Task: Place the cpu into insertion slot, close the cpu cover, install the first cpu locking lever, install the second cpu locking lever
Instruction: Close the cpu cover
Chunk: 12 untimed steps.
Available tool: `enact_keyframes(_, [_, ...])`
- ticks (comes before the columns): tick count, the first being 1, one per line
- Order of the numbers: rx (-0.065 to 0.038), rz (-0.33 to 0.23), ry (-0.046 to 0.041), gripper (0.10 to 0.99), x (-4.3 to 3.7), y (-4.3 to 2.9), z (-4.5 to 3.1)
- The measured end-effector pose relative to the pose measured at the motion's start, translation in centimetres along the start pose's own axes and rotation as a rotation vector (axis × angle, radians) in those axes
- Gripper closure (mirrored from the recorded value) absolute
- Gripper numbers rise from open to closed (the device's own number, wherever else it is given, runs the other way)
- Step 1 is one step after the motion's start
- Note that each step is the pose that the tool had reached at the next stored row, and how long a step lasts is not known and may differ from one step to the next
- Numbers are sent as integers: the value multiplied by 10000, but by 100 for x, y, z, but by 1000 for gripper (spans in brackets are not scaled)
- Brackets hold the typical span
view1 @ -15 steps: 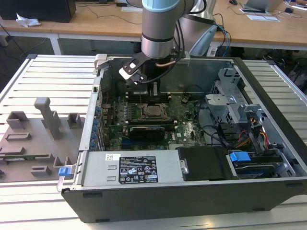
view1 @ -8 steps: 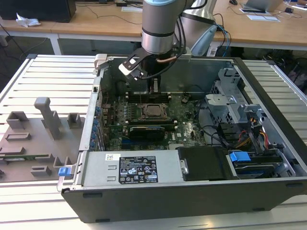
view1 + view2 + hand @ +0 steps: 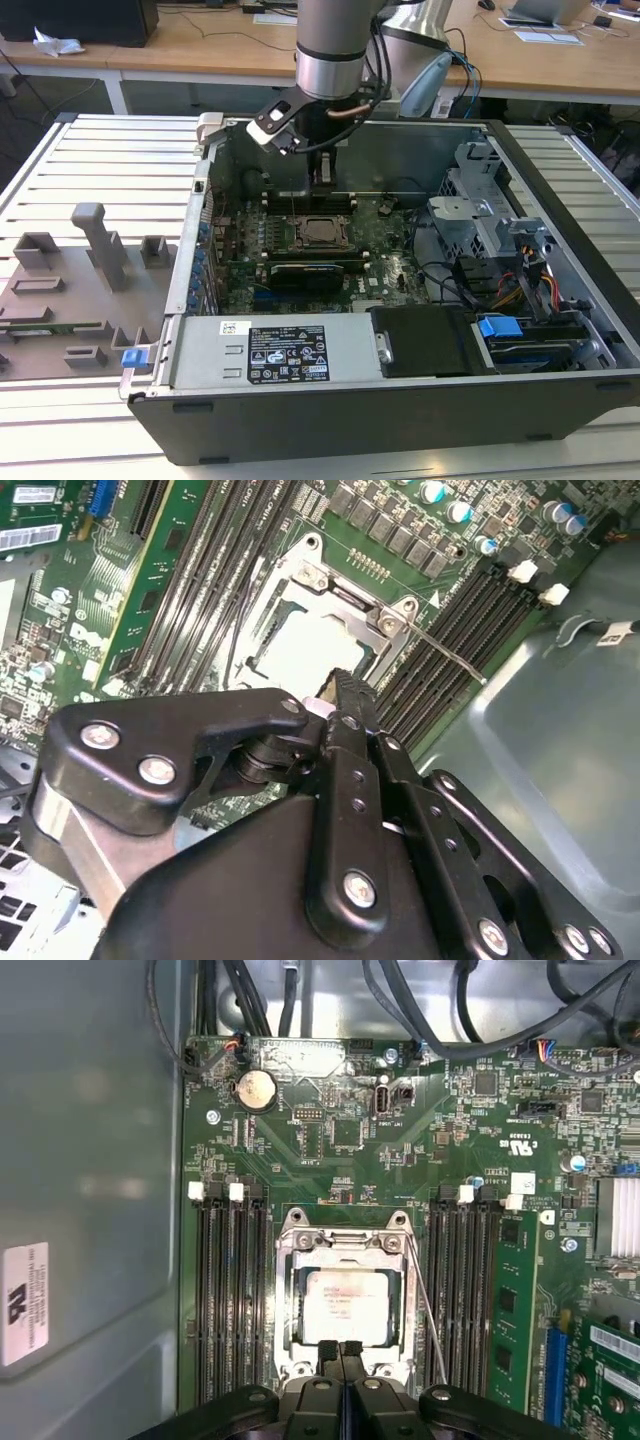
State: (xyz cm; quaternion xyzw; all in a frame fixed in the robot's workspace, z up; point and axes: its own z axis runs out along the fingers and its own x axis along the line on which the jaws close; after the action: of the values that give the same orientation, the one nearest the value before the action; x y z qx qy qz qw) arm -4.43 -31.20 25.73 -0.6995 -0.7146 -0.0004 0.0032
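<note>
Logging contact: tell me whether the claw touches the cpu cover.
Cannot tell. In the first wrist view the claw overlaps the cpu cover; height is hidden.

The arm point(image 3: 335, 45) is a thick silver-grey metal tube ending in a polished ring. Just above the gripper point(image 3: 340, 1346) sits a white-and-black camera block point(image 3: 275, 125), with dark cables point(image 3: 378, 70) running alongside. The gripper is matte black, its linked plates pinned by round silver screws point(image 3: 358, 888).
</note>
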Motion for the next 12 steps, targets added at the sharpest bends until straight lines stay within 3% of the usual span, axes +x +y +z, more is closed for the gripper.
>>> enact_keyframes(12, [0,0,0,980,1,-1,-161])
